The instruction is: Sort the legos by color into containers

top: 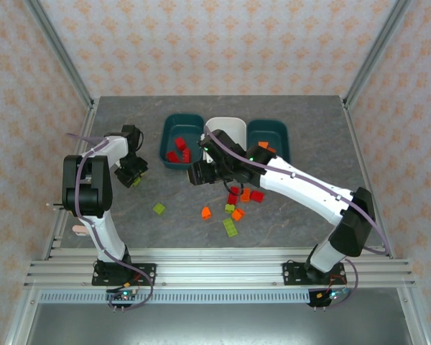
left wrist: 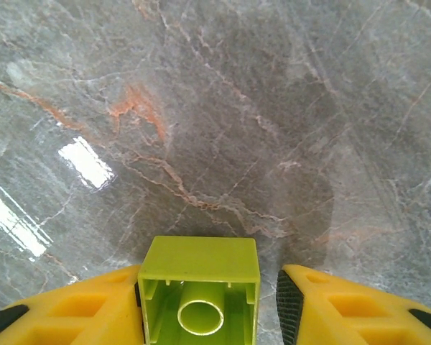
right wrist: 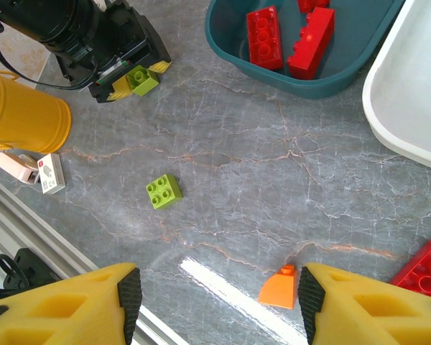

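Left wrist view: our left gripper [left wrist: 210, 316] straddles a green lego [left wrist: 200, 260], jaws ajar; right gripper [right wrist: 219, 305] spread, empty. Next we squeeze, lift.

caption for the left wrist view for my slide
Left pincer with a light green lego between its yellow fingers, gap on one side, grey marbled table beyond
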